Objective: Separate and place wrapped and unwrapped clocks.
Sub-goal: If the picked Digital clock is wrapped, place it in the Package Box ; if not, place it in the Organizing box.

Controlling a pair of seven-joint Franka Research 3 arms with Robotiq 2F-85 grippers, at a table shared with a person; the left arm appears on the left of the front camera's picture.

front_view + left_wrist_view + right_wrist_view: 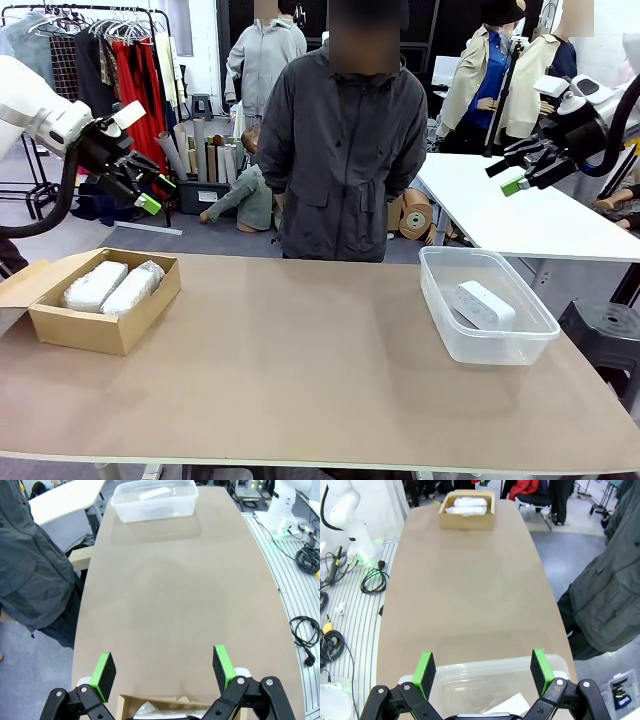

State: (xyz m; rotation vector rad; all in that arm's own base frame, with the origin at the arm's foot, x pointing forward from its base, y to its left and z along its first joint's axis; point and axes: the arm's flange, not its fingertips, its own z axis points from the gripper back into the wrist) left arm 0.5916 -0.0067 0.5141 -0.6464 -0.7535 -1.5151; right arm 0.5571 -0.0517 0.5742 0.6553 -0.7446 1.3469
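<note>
Front: 2 wrapped clocks (112, 287) in cardboard box (100, 335), bare clock (484, 305) in tub (500, 345); left gripper (164, 674), right gripper (484, 673) agape, empty

Wrapped clocks (112, 287): we count two, bubble-wrapped, side by side in cardboard box (60, 330).
Unwrapped clock (484, 305): bare white, in clear tub (440, 325).

A: What sits on the brown worktop (300, 350)?
B: From the front, an open cardboard box (100, 325) at nine o'clock and a clear plastic tub (485, 345) at three o'clock, well apart.
A: And between them?
B: Bare brown surface.
</note>
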